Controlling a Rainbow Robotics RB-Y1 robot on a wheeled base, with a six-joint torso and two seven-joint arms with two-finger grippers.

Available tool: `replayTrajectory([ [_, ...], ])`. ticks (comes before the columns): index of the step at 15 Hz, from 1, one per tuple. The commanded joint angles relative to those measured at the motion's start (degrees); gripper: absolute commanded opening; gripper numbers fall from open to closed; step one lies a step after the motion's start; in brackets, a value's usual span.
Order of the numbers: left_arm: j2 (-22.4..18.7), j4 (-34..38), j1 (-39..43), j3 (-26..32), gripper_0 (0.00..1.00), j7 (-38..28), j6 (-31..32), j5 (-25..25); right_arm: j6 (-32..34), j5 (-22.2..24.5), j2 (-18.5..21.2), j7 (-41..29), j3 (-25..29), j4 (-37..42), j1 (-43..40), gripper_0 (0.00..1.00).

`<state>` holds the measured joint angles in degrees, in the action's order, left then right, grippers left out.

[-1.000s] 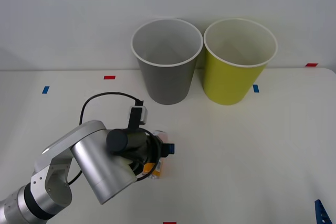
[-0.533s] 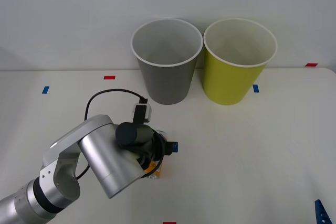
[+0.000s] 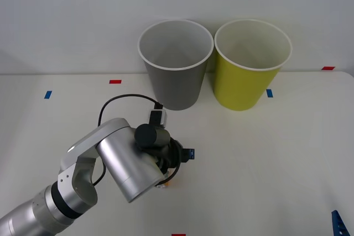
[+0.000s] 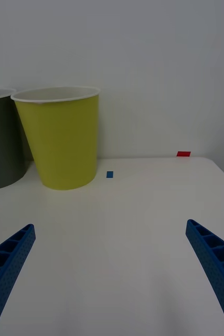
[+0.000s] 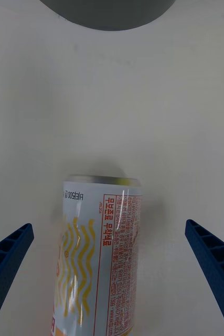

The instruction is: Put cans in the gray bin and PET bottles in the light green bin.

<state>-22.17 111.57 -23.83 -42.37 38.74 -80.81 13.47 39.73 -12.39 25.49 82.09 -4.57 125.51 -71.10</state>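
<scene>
Between your left hand's [image 5: 112, 294] spread fingers lies the can [image 5: 98, 252], on its side on the tabletop [image 3: 265, 153], its silver end turned toward the gray bin [image 3: 176, 64]; the fingers stand wide at either side of it and touch nothing, so you hold no can yet; that straddle looks chosen so that closing would pinch the can across its round body and not along its length. From the front, the left hand [image 3: 176, 158] is mostly hidden under its own wrist, with one blue fingertip poking out and a sliver of orange label [image 3: 166, 182] showing beneath; the forearm runs in from the near left corner, elbow bent, wrist tipped down and forward, a black cable looping over it. Just beyond stands the gray bin, mouth open, touching or almost touching the green bin [image 3: 251, 67] on its right; both sit at the far edge, so the can, once lifted, has a short carry to the gray one. Your right hand [image 4: 112, 273] waits well above the tabletop far to the right, fingers apart and empty, looking toward the green bin.
</scene>
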Motion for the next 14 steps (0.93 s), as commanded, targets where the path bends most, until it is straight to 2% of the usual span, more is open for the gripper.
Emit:
replayTrajectory([
  [1, 0.11, -0.39, -0.07, 0.0, 1.0, 0.64, -0.05, -0.11, 0.0, 0.0, 0.0, 0.0, 0.0, 0.0, 0.0, 1.0],
  [14, 2.31, -6.63, -2.62, 0.09, 1.0, 3.01, 0.22, 0.95, 0.0, 0.0, 0.0, 0.0, 0.0, 0.0, 0.0, 1.0],
])
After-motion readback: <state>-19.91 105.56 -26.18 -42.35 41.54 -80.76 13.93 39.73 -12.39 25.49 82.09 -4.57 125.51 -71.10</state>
